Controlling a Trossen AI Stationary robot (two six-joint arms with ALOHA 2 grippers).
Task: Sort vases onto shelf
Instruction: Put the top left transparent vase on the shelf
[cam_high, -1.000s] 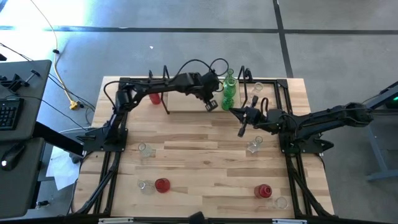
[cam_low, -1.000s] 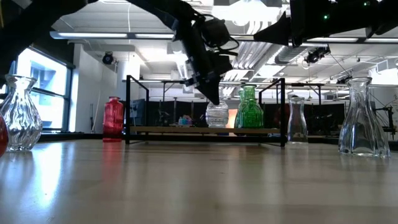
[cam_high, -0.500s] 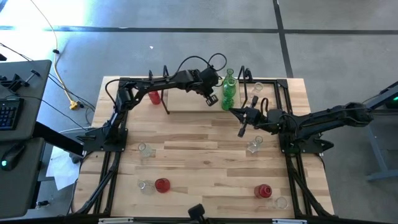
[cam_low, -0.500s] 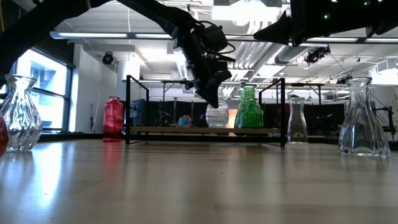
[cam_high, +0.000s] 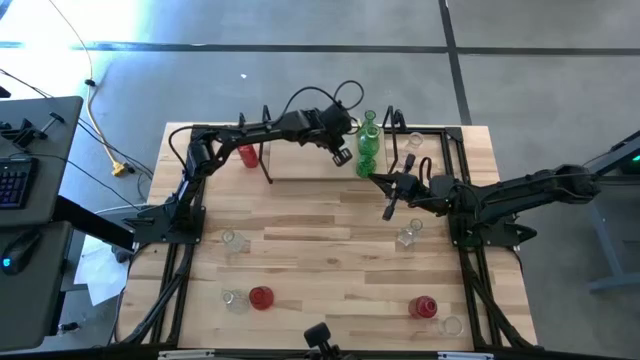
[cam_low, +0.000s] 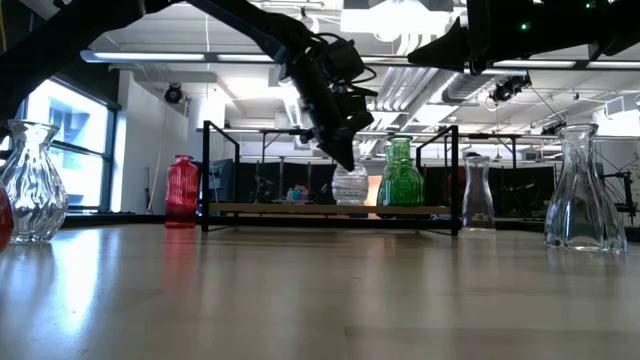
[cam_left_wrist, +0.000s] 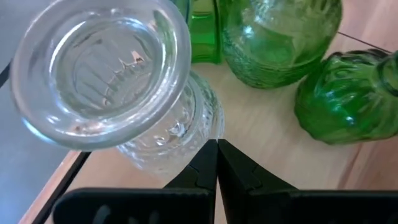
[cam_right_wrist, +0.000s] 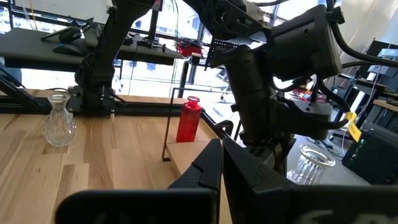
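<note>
The shelf (cam_low: 270, 209) stands at the table's far edge. On its right part stand a clear vase (cam_low: 350, 186) and green vases (cam_high: 368, 140), each on its base. My left gripper (cam_left_wrist: 216, 147) is shut, slanting down from above, with its tips beside the clear vase's upper part. The green vases (cam_left_wrist: 280, 37) stand just past it. My right gripper (cam_high: 389, 211) hangs shut over the table's middle right, holding nothing. A red vase (cam_high: 248, 155) stands by the shelf's left end. My left gripper's shut fingertips (cam_left_wrist: 208, 155) stand close by the upper part of the clear vase (cam_left_wrist: 199, 134), coming slanted from above. Whether they touch the glass I cannot tell. The vase stands upright on the shelf board.
Loose vases stand on the tabletop: clear ones (cam_high: 231, 240) (cam_high: 407, 236) (cam_high: 452, 325) and red ones (cam_high: 261, 297) (cam_high: 422, 306). Another clear vase (cam_high: 414, 141) stands by the shelf's right end. The shelf's black wire frames (cam_low: 206, 175) rise at both ends.
My left gripper, shut throughout, has moved a little toward the table's far edge and tipped, closing in on the clear vase on the shelf. The vase has stayed where it was.
</note>
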